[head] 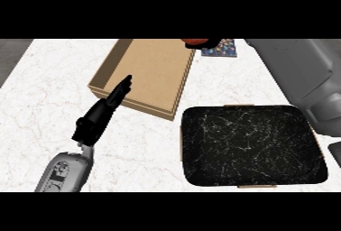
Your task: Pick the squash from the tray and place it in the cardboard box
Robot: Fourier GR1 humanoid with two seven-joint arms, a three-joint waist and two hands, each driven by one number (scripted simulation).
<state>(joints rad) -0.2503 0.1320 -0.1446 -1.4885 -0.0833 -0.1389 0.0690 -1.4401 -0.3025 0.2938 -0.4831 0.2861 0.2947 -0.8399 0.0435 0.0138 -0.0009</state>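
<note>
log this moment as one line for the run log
tray: no squash | squash: held in right hand at cardboard box far right corner | left hand: open, resting by its near left wall

White marble counter [47,90], faint grey and reddish veining, evenly lit with soft shadows, fills nearly the whole frame; its left edge runs slantwise across the upper left corner, with a plain grey strip [10,52] beyond it.
</note>
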